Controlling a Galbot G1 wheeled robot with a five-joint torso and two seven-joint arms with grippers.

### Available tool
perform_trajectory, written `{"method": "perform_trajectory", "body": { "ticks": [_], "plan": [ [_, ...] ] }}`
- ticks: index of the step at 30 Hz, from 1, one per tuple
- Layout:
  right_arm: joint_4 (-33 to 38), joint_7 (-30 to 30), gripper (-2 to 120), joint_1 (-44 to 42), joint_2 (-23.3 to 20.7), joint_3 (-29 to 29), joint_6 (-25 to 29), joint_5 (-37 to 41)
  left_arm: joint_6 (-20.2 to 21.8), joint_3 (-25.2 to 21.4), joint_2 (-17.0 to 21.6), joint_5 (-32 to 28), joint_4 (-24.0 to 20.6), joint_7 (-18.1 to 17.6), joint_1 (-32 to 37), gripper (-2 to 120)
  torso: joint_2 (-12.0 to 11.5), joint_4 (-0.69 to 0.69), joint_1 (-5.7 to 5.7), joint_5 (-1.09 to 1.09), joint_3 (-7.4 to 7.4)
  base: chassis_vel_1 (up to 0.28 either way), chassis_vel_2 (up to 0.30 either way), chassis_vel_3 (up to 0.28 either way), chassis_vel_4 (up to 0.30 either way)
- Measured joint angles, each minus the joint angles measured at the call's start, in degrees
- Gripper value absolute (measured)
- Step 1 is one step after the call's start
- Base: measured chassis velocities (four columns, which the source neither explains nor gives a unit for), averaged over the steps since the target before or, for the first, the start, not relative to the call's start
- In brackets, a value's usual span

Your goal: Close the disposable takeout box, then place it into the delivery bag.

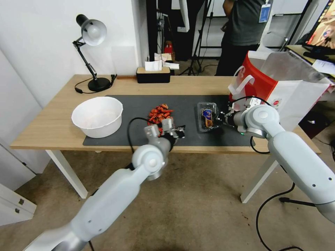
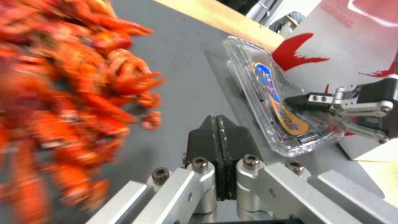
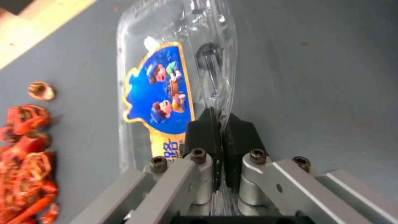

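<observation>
- Left gripper (image 1: 179,131): positioned near the front edge of the dark grey rectangular mat (image 1: 139,139), fingers pressed together with nothing between them. It hovers just beside the loose heap of orange-red crayfish (image 1: 158,113), well apart from the box.
- Right gripper (image 1: 219,121): positioned over the right part of the mat, toward the right end of the light wooden tabletop (image 1: 52,125). The right wrist view shows its two black pads pinched on a thin fold of clear plastic at the box rim.
- Small transparent thin-plastic clamshell takeout box (image 1: 207,116): rests on the mat, right of centre, between the crayfish heap and the bag. A blue and yellow cartoon sticker (image 3: 161,93) shows through the plastic. The box lies directly at the right gripper's fingertips, in contact with them.
- Large boxy red and white paper delivery bag (image 1: 279,87): stands at the far right corner of the tabletop, mouth open, silvery lining exposed, white strap handle toward the box.
- Round white bowl (image 1: 97,116): sits at the left end of the mat, uninvolved.
- Task status, as a judgement: the lid appears folded over, but whether it is fully latched cannot be told. Transfer into the bag is not yet done.
</observation>
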Motion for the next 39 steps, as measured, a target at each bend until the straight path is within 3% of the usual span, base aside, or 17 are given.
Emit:
{"method": "perform_trajectory", "body": {
  "ticks": [5, 11, 12, 15, 18, 26, 31, 39],
  "plan": [
    [0.8, -1.1, 0, 0.0, -0.1, 0.2, 0.5, -0.2, 0.4, -2.9, 1.9, 1.6, -4.1, 0.7, 4.3, 0, 0.0, 0.00, 0.00, 0.00, 0.00, 0.000, 0.000, 0.000, 0.000],
    [2.8, -4.9, 0, -0.4, -0.6, 0.6, 1.5, -2.0, 1.8, -13.2, 4.9, 5.6, -14.9, 3.6, 18.3, 25, 0.0, 0.01, -0.01, 0.00, -0.01, 0.000, 0.000, 0.000, 0.000],
    [2.8, -4.9, 0, -0.4, -0.6, 0.6, 1.5, -2.0, 1.8, -13.2, 4.9, 5.6, -14.9, 3.6, 18.3, 25, 0.0, 0.01, -0.01, 0.00, -0.01, 0.000, 0.000, 0.000, 0.000],
    [4.5, -6.7, 0, -0.8, -1.0, 1.3, 2.0, -2.8, 0.4, -17.3, 6.9, 11.7, -19.6, 5.9, 25.4, 40, 0.0, 0.01, -0.02, 0.02, -0.02, 0.000, 0.000, 0.000, 0.000],
    [5.8, -8.9, 0, -0.9, -1.5, 1.5, 2.7, -4.8, -1.1, -18.7, 7.9, 15.4, -21.3, 7.1, 29.1, 50, 0.0, 0.01, -0.02, 0.01, -0.02, 0.000, 0.000, 0.000, 0.000],
    [11.2, -11.8, 0, -1.2, -3.9, 2.8, 5.0, -7.7, -2.2, -21.3, 7.9, 16.9, -23.3, 7.0, 32.8, 76, 0.0, -0.02, -0.02, 0.00, -0.01, 0.000, 0.000, 0.000, 0.000],
    [14.5, -16.7, 0, 0.3, -6.6, 3.8, 10.1, -13.5, -4.0, -22.5, 7.2, 19.8, -23.5, 7.0, 36.3, 97, 0.0, 0.00, -0.02, 0.01, -0.01, 0.000, 0.000, 0.000, 0.000],
    [15.1, -18.9, 0, 5.5, -9.4, 5.3, 19.2, -23.0, -7.2, -25.3, 6.2, 24.7, -23.0, 8.5, 41.2, 100, 0.0, 0.01, -0.01, 0.00, -0.01, 0.000, 0.000, 0.000, 0.000]
  ]
}}
